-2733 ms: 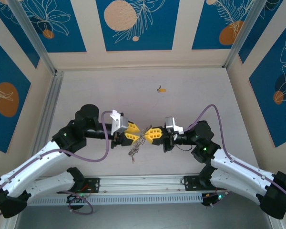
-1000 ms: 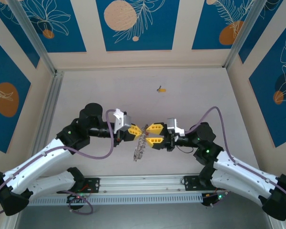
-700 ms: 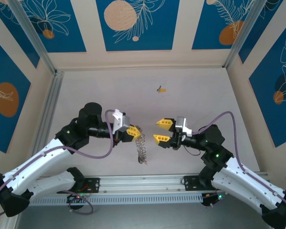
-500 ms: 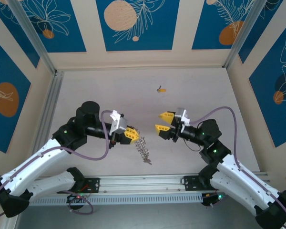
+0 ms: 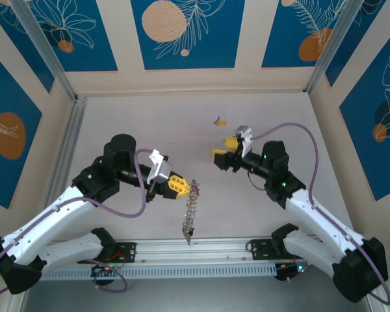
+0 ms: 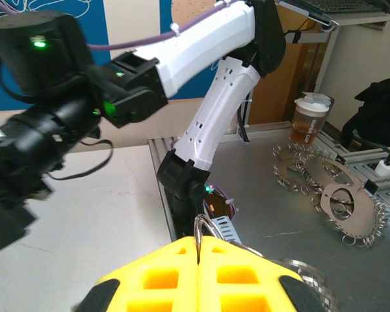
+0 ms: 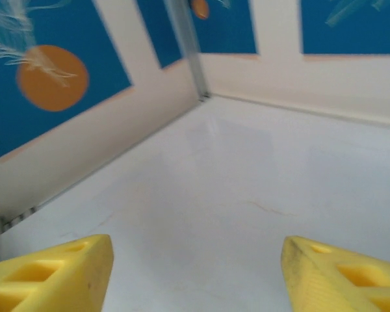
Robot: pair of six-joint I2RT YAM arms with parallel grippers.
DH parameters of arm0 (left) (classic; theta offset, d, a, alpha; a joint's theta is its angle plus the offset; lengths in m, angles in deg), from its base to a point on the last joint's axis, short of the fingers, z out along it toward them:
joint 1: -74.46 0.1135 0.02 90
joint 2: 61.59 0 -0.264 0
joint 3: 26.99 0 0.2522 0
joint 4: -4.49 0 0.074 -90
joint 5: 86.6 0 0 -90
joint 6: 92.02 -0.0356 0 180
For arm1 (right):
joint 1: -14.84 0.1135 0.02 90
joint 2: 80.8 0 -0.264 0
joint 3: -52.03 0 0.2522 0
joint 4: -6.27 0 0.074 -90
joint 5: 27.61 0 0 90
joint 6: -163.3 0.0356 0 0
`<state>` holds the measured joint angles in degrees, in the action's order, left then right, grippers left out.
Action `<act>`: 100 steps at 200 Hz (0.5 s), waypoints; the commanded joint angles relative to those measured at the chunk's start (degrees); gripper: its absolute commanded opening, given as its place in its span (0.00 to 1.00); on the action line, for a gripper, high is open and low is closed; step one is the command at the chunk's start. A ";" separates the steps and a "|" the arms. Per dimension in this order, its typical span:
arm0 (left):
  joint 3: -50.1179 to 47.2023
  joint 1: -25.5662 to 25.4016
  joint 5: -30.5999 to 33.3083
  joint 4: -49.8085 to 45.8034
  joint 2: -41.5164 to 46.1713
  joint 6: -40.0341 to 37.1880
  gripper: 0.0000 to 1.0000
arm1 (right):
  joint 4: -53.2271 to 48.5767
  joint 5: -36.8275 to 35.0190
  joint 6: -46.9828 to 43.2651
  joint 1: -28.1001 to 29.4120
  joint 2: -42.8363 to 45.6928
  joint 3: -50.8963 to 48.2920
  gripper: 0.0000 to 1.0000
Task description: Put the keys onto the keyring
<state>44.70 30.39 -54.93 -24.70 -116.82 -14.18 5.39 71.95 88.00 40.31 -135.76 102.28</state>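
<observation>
The keyring is clamped at its top edge by the left fingers and hung edge-on from them, presumably so its rim is offered for threading. The right fingers are spread, empty (a yellow-tagged key lies on the surface beyond them).

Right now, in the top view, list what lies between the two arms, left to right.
The left fingers → keyring hanging from them → right fingers, spread open. The yellow-tagged key farther back overlaps the right fingers sideways, so it is left out.
</observation>
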 commanded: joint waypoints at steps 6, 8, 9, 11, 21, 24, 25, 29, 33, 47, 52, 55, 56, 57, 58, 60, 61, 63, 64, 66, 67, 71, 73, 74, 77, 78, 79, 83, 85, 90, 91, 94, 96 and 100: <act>2.27 0.66 -1.59 2.38 -0.63 -1.38 0.00 | -7.75 -6.03 4.35 -4.04 -10.29 7.20 0.73; 2.14 0.61 -1.35 2.32 -0.60 -1.51 0.00 | -7.93 -6.15 4.34 -4.34 -11.25 7.70 0.73; 2.16 0.63 -1.31 2.23 -0.59 -1.53 0.00 | -7.95 -6.19 4.36 -4.45 -11.72 7.97 0.73; 2.14 0.63 -1.08 2.19 -0.59 -1.56 0.00 | -8.07 -6.21 4.30 -4.68 -12.62 8.51 0.74; 1.73 0.72 0.11 2.15 -0.76 -1.62 0.00 | -8.99 -6.96 3.66 -5.52 -17.56 11.64 0.75; 1.60 0.73 0.58 2.10 -0.75 -1.63 0.00 | -9.44 -6.97 3.44 -5.72 -19.12 12.55 0.75; 1.59 0.74 0.71 2.08 -0.76 -1.63 0.00 | -9.63 -6.99 3.38 -5.84 -19.39 13.08 0.75; 1.43 0.67 1.45 1.97 -0.76 -1.64 0.00 | -10.34 -7.07 2.98 -6.10 -21.54 14.68 0.75; 1.26 0.76 2.38 1.77 -0.85 -1.63 0.00 | -10.88 -7.23 2.47 -6.18 -23.70 16.50 0.75; 0.57 0.92 8.92 0.79 -0.86 -1.44 0.00 | -12.91 -8.95 -0.01 -6.30 -30.57 22.45 0.75; 0.08 1.13 11.15 0.89 -0.72 -1.03 0.00 | -13.79 -9.81 -0.85 -6.48 -32.92 24.46 0.75; -0.26 1.25 12.73 1.06 -0.63 -0.64 0.00 | -14.27 -10.39 -1.38 -6.44 -34.56 25.90 0.75; -0.36 1.35 13.12 1.08 -0.61 -0.52 0.00 | -14.46 -10.55 -1.58 -6.51 -35.06 26.34 0.75; -0.54 1.44 13.66 1.17 -0.60 -0.42 0.00 | -14.68 -10.67 -1.81 -6.54 -35.58 26.83 0.75; -0.63 1.45 14.06 1.22 -0.59 -0.24 0.00 | -14.93 -10.82 -1.93 -6.61 -35.84 27.29 0.75; -0.80 1.62 14.72 1.26 -0.50 0.05 0.00 | -15.37 -11.11 -2.21 -6.63 -37.02 28.19 0.75; -0.89 1.71 15.16 1.26 -0.46 0.22 0.00 | -15.62 -11.30 -2.39 -6.69 -37.48 28.68 0.75; -1.07 1.84 15.76 1.29 -0.36 0.48 0.00 | -16.14 -11.49 -2.68 -6.78 -38.55 29.59 0.75; -1.15 1.95 15.95 1.28 -0.34 0.61 0.00 | -16.36 -11.67 -2.80 -6.81 -39.04 30.04 0.75; -1.33 2.12 16.64 1.34 -0.22 0.75 0.00 | -16.81 -11.93 -3.04 -6.86 -39.99 30.92 0.75; -1.46 2.14 16.92 1.35 -0.14 0.92 0.00 | -16.96 -12.07 -3.16 -6.94 -40.24 31.36 0.75; -1.99 2.45 17.87 1.46 0.13 1.47 0.00 | -17.68 -12.46 -3.64 -7.13 -42.35 33.02 0.74; -2.24 2.66 18.33 1.63 0.34 1.73 0.00 | -18.02 -12.68 -3.80 -7.29 -43.31 33.78 0.74; -2.40 2.76 18.51 1.76 0.45 1.85 0.00 | -18.09 -12.75 -3.93 -7.28 -43.79 34.19 0.74; -3.00 2.95 19.08 2.20 0.72 2.41 0.00 | -18.76 -12.88 -4.12 -7.49 -45.15 35.48 0.74; -3.18 3.08 19.28 2.35 0.81 2.59 0.00 | -19.03 -12.89 -4.23 -7.56 -45.68 35.88 0.74; -3.35 3.14 19.47 2.47 0.90 2.85 0.00 | -19.30 -12.94 -4.32 -7.64 -46.12 36.30 0.74; -4.05 3.59 20.17 3.01 1.42 3.52 0.00 | -20.12 -13.09 -4.52 -7.96 -47.52 37.98 0.73; -4.47 3.72 20.53 3.24 1.67 3.89 0.00 | -20.69 -13.10 -4.62 -8.11 -48.79 38.79 0.73; -5.33 4.21 21.60 3.82 2.15 4.67 0.00 | -21.94 -13.17 -4.89 -8.56 -50.97 40.95 0.72; -5.53 4.32 21.81 3.86 2.23 4.86 0.00 | -22.20 -13.12 -4.96 -8.67 -51.18 41.34 0.72; -6.01 4.48 22.54 4.04 2.51 5.28 0.00 | -22.83 -13.04 -5.01 -8.84 -52.57 42.46 0.72; -6.30 4.69 22.92 4.12 2.69 5.54 0.00 | -23.39 -13.00 -5.14 -8.99 -53.35 43.26 0.72; -6.85 4.90 23.60 4.13 2.88 5.90 0.00 | -24.21 -12.84 -5.34 -9.31 -54.81 44.81 0.72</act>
<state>40.72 33.38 -38.90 -24.37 -116.62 -12.17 -10.72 61.24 85.66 32.97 -183.17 139.66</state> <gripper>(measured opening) 0.041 0.726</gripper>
